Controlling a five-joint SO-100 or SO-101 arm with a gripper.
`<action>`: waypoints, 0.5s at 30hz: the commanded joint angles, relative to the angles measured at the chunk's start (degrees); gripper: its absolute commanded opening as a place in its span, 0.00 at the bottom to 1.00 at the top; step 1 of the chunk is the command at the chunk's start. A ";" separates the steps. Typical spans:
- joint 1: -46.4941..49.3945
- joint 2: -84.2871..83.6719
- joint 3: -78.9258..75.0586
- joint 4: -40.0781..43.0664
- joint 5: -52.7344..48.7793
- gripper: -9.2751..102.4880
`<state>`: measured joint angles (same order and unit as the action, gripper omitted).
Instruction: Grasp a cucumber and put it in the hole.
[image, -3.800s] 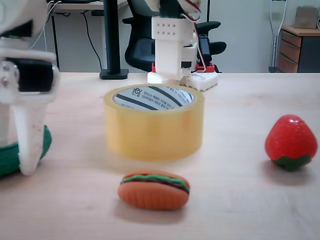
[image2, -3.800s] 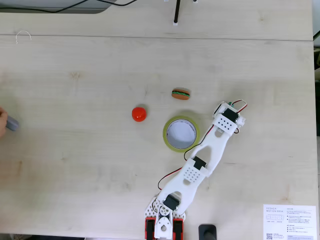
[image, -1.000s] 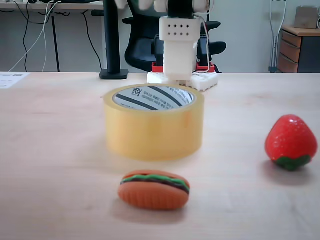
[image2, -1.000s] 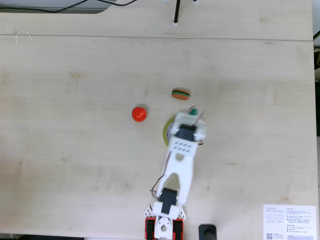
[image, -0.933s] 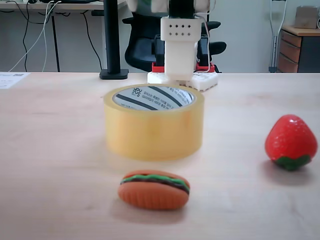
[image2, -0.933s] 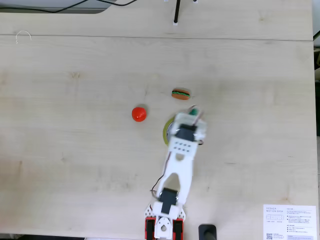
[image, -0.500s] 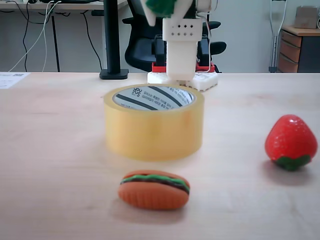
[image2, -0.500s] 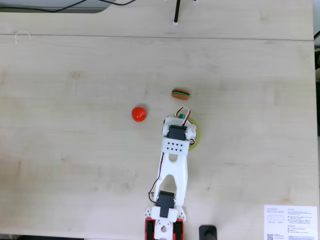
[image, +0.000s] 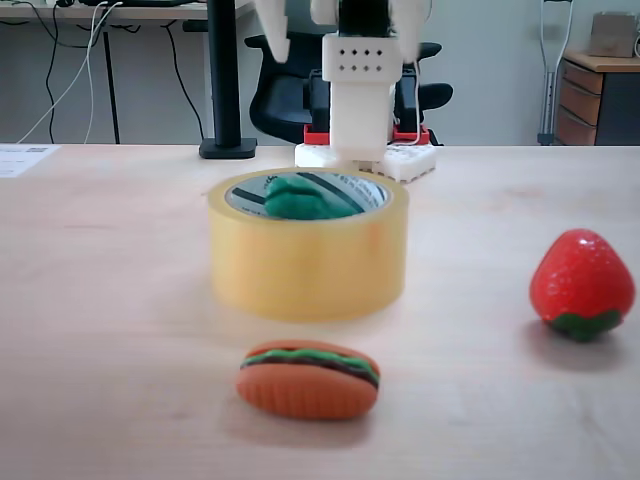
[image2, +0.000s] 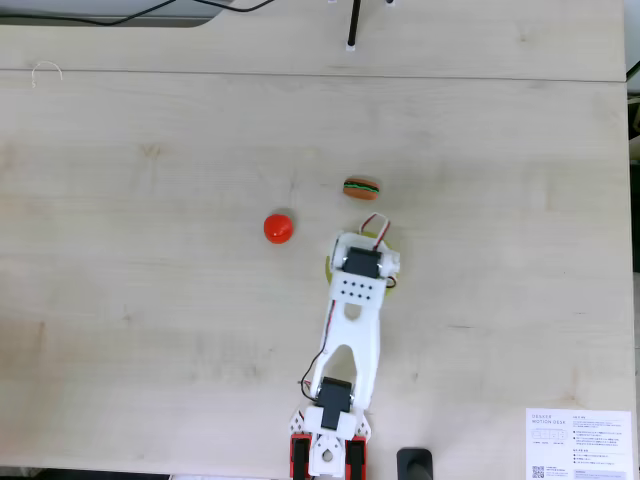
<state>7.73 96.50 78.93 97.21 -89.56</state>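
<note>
1. Fixed view from table level: the cucumber (image: 300, 197) sits inside the hole (image: 340, 190) of the tape roll (image: 308, 258), its dark green bulk just visible over the near rim, around the middle of the opening. It touches neither finger.
2. Gripper (image: 340, 30) hangs directly above the roll at the top edge of this view. One white finger (image: 272, 28) stands off to the left and another part shows at the right, with a wide gap between them and nothing in it. Judged: spread wide and empty, the jaws set apart so the cucumber could fall straight down.
3. Top-down fixed view: the arm (image2: 350, 330) reaches from its base at the bottom edge up over the tape roll (image2: 386, 242), covering nearly all of it; a sliver of yellow rim shows beside the wrist. Neither the fingers nor the cucumber can be made out here.
4. Roll stands flat on the table (image: 120, 300), opening upward, which is why a vertical drop works.
5. Toy burger (image: 308, 379) lies in front of the roll, near but apart; strawberry (image: 582, 285) is well apart at the right. Neither is in the way.
6. Judged: placement looks done. What remains is lifting clear without knocking the roll's rim.
</note>
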 joint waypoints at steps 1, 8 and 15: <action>1.85 0.79 -0.79 2.37 0.00 0.69; 2.55 1.49 -0.79 2.55 0.00 0.71; 2.55 3.87 -0.79 2.90 -0.35 0.66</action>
<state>10.02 96.50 78.93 97.29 -89.65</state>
